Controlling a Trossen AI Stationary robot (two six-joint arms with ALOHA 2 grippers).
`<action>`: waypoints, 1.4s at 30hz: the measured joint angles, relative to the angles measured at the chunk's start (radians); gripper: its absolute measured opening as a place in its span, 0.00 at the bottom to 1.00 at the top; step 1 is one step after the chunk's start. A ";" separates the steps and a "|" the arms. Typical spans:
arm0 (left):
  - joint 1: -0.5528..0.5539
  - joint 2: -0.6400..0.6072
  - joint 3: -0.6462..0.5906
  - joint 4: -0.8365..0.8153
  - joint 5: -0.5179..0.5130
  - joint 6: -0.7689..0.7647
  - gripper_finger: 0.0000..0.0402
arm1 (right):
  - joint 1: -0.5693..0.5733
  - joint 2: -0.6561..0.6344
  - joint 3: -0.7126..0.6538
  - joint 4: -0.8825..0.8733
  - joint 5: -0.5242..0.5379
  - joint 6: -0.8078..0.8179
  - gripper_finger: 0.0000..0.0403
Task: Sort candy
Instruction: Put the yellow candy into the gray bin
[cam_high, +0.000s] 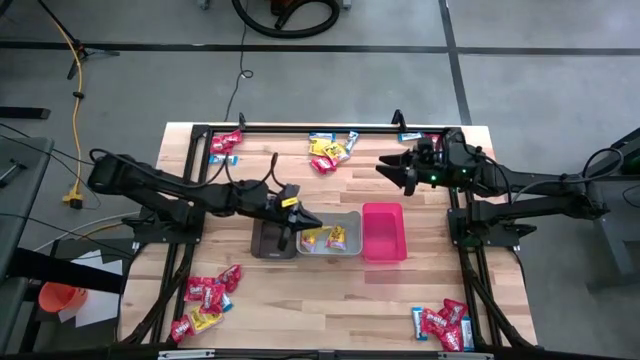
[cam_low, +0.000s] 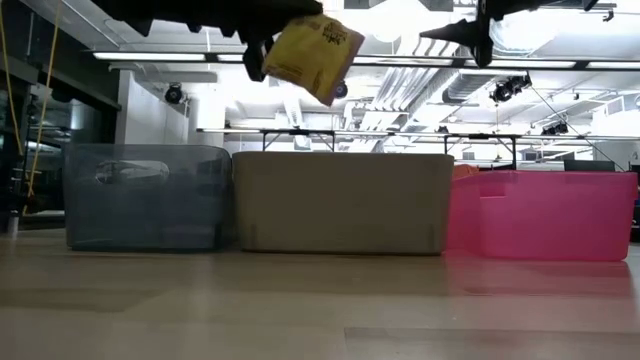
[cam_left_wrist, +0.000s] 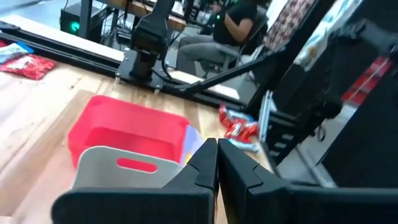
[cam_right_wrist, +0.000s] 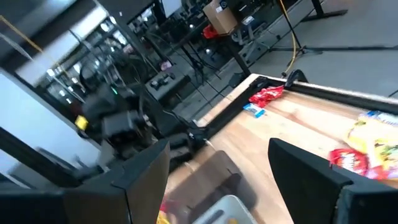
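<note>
Seen from above, mid-frame, the left gripper (cam_high: 300, 222) pinches a yellow packet (cam_low: 312, 45) by its top edge, over the left part of the grey bin (cam_high: 343, 217). It hangs tilted, looking light, crinkly and slippery; an edge grip suits it. The right gripper (cam_high: 392, 168) hovers spread wide at upper right. Other candy lies in clusters near the table's edges.

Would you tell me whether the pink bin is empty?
Empty: the high view shows the pink bin with bare pink floor, no candy inside.
</note>
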 joint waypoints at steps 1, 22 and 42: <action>0.000 0.003 0.000 -0.002 0.000 0.019 0.00 | 0.000 0.000 0.000 0.007 -0.001 0.020 0.66; 0.092 -0.099 0.053 -0.068 0.047 0.013 0.50 | 0.000 0.000 0.000 0.047 0.004 0.005 0.66; 0.164 -0.431 0.073 -0.341 -0.135 0.020 0.53 | -0.054 0.107 0.033 -0.118 0.061 0.103 0.66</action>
